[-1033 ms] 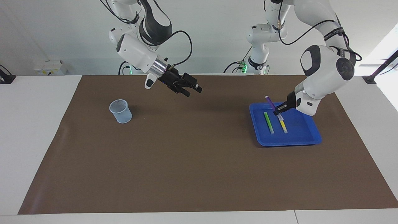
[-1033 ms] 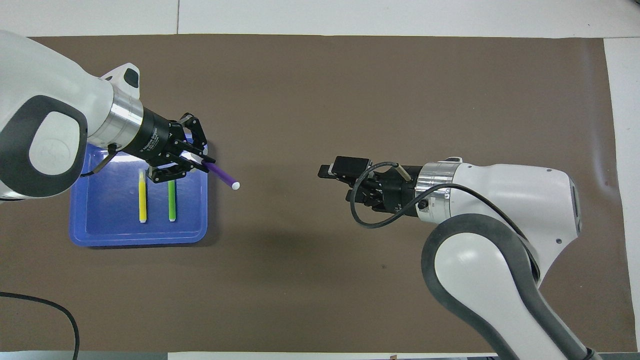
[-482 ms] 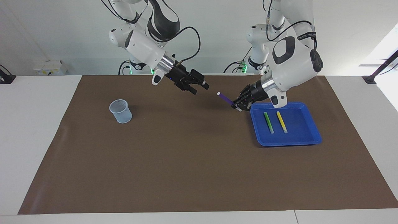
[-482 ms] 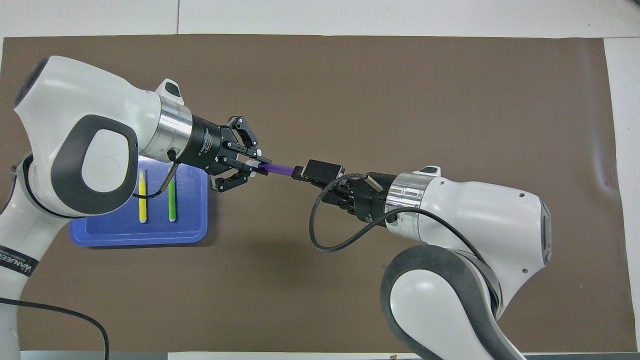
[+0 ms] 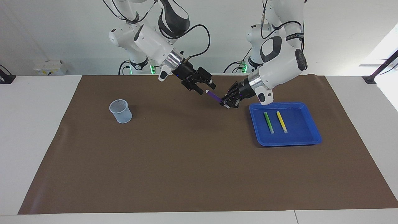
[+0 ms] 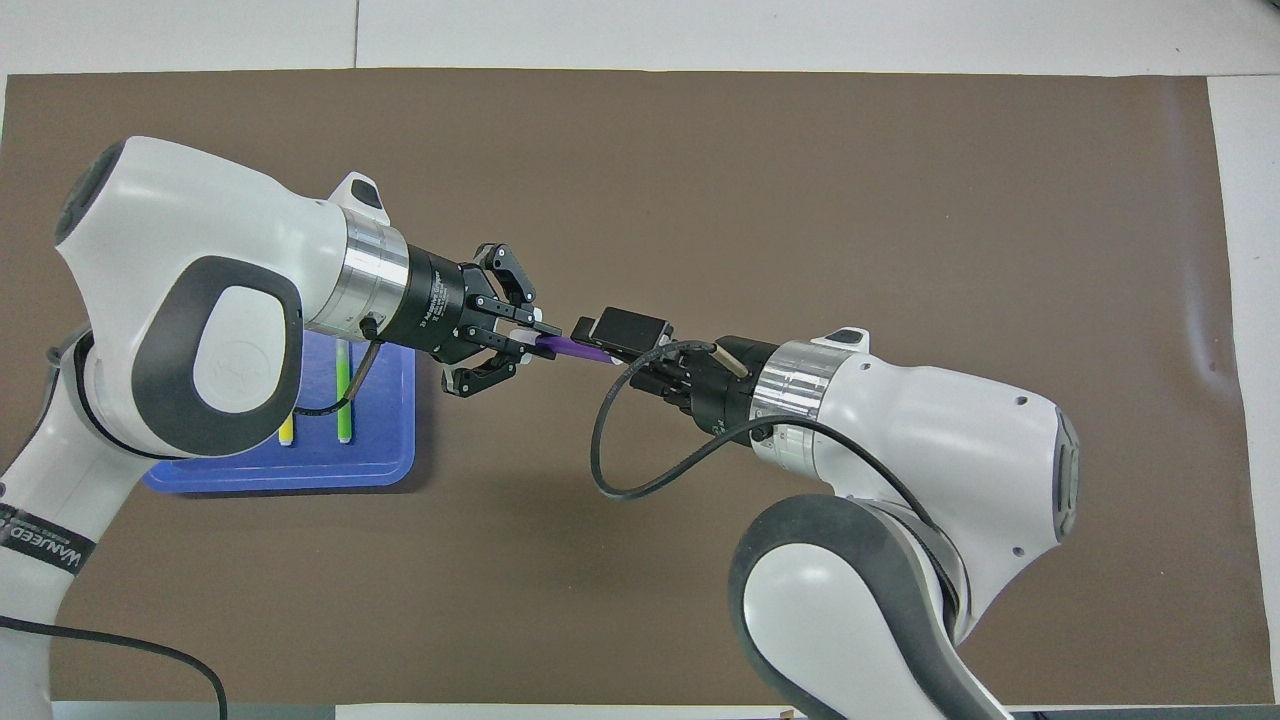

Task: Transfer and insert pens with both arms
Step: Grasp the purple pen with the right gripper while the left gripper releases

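While two pens [image 5: 275,122] lie trayed, one purple pen [image 5: 214,95] hangs gripped.

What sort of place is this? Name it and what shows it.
Most likely a robotics lab bench. Two white arms work over a brown mat on a white table against a bare wall, with only test props out: a blue tray and a cup.

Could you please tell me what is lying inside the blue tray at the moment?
Inside the blue tray lie the green pen and the yellow pen, side by side, apart. In the overhead view the left arm covers much of the tray and most of the yellow pen.
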Robot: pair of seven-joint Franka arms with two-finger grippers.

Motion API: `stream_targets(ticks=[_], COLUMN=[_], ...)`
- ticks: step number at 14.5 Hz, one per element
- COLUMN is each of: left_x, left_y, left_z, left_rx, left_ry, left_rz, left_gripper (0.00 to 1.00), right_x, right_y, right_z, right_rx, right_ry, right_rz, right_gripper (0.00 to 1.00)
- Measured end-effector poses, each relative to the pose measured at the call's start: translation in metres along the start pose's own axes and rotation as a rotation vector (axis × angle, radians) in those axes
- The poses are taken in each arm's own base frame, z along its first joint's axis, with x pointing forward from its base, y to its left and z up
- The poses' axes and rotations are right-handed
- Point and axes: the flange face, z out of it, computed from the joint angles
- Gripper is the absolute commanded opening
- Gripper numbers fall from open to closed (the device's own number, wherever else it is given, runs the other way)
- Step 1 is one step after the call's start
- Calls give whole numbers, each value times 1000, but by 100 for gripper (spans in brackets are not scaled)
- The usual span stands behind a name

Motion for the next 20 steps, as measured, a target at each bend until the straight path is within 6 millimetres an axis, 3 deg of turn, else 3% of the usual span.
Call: stream_targets(ticks=[4,5,8,9,10,14,15,16,20], left_x=[-1,-1,-1,0,-1,0,0,-1,-7], left_y=[0,0,0,0,0,0,0,0,-1], left_z=[0,0,0,-1,-1,-3,-2,-2,-11], left_rx=[0,0,-3,-7,-7,-14,-14,-15,-37], left_ry=[0,0,0,-1,-3,-2,-2,-2,6], left_rz=[1,1,0,-2,-3,-5,-5,-5,10], left_gripper=[0,0,0,0,0,0,83,100,100], right_x=[1,1,1,2,2,4,5,5,16], right_y=[-3,-4,-3,-2,-3,0,0,0,5], right_z=[0,0,0,1,1,2,2,1,-5], right_rx=[4,6,5,3,3,-1,-3,-3,-12], right_ry=[2,3,3,4,4,1,-3,-5,-28], right_rz=[-2,-3,-2,0,-1,3,5,6,27], right_gripper=[51,38,29,22,3,0,0,0,0])
